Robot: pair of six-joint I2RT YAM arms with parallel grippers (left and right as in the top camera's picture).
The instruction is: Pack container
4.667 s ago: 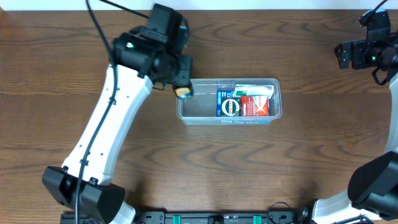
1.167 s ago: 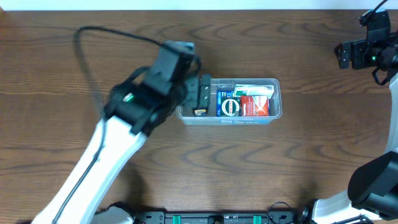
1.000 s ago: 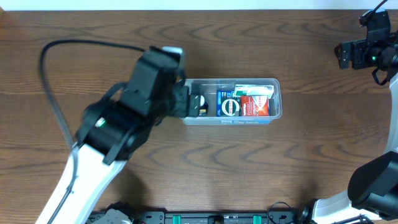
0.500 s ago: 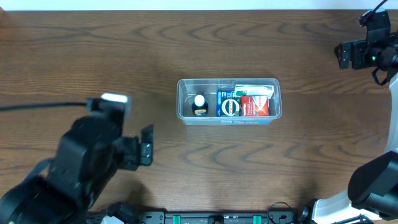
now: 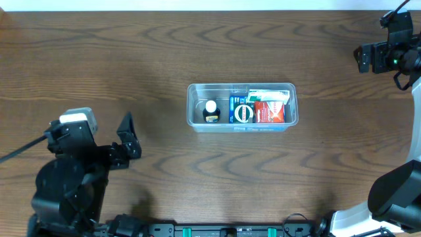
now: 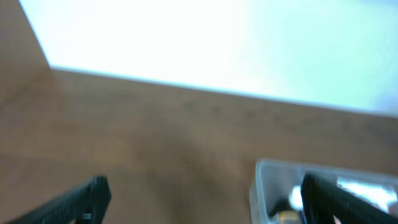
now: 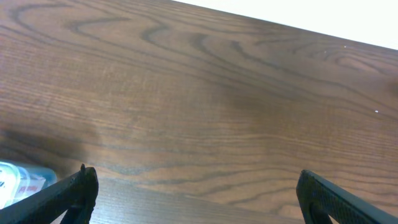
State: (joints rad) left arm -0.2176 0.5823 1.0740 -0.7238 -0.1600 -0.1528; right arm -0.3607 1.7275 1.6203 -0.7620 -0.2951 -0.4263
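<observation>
Clear rectangular plastic container [image 5: 197,117] is sitting packed; left gripper [image 5: 131,134], released, is hovering lower left, right gripper [image 5: 361,59] released upper right; both best parked well clear.

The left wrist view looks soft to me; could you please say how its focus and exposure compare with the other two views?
Left wrist: blurred throughout, the container just a smear, the backdrop beyond the table washed out to white. Right wrist: sharp, the table's wood grain crisp. Overhead: sharp and evenly lit, with no strong glare.
</observation>
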